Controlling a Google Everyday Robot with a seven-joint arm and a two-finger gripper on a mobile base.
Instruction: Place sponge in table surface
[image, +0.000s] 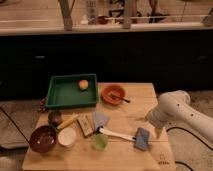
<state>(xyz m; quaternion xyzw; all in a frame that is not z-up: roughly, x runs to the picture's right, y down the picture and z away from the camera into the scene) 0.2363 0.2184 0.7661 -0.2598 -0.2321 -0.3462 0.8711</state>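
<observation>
Sponge (141, 139): a small blue rectangular sponge with rounded corners and a darker side. It is seen on the camera's right of the green rectangular plastic tray (71, 76), well apart from it and nearer the camera, lying flat.
Table surface (131, 156): a pale wooden plank tabletop, on which the tray is set at the far left. The sponge appears to be touching the bare wood close to the near right corner.
Gripper (153, 131): carried on the white arm and held low, just beside the sponge on the side away from the tray. It is open, and the sponge is not gripped.
Reason for the pose: cannot be told, as the gripper is still and nothing is being set down.
Neighbours: a white-handled tool (117, 133) and a small green cup (100, 142) are found between the tray and the sponge, near it.
Stage: no placing is judged to be under way.
Risk: the sponge could be pushed against the tool if the gripper is lowered.
</observation>
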